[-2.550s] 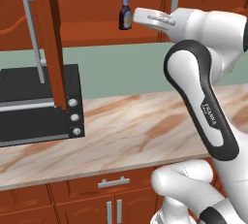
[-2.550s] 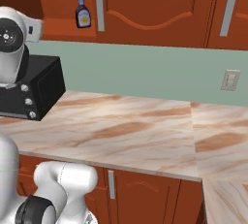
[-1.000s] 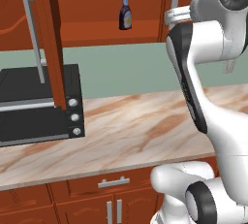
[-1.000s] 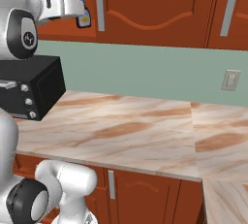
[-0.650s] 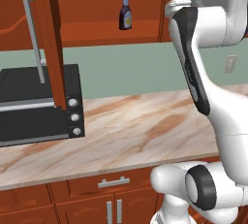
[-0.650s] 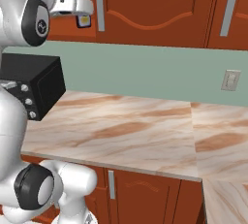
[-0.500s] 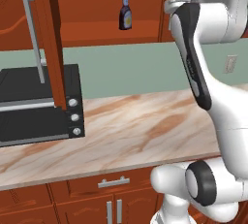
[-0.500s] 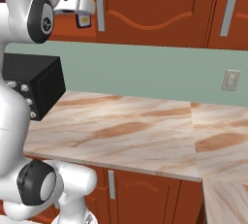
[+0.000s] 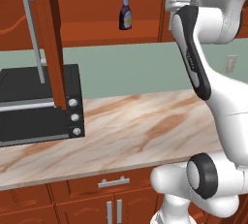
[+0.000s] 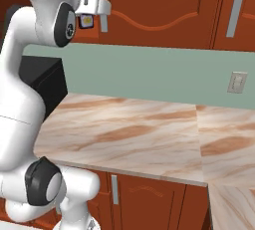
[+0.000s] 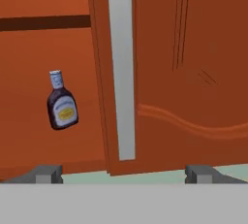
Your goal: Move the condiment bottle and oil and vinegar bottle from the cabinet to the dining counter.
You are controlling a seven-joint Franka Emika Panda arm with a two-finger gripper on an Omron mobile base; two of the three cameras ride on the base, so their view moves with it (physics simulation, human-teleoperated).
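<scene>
The condiment bottle (image 9: pixel 125 13), squat and dark brown with a blue cap and pale label, stands alone on the open shelf of the cabinet (image 9: pixel 97 29). In the hand view the condiment bottle (image 11: pixel 62 103) is left of centre and some way off. My gripper (image 11: pixel 125 173) is open and empty, and it faces the silver bar handle (image 11: pixel 121 72) of the closed cabinet door right of the shelf. My hand (image 9: pixel 177 2) is up at shelf height, to the bottle's right. The oil and vinegar bottle and the dining counter are out of view.
The opened cabinet door (image 9: pixel 51 39) juts out on the left above a black oven (image 9: pixel 38 102). Below runs a marble worktop (image 9: pixel 135 131) against a green wall with an outlet (image 10: pixel 238 82). Further closed wall cabinet doors (image 10: pixel 159 10) extend to the right.
My hand has moved forward, nearer the cabinet, rising and swinging right toward the closed door. The bottle has stayed on the shelf and the jaws stay open.
</scene>
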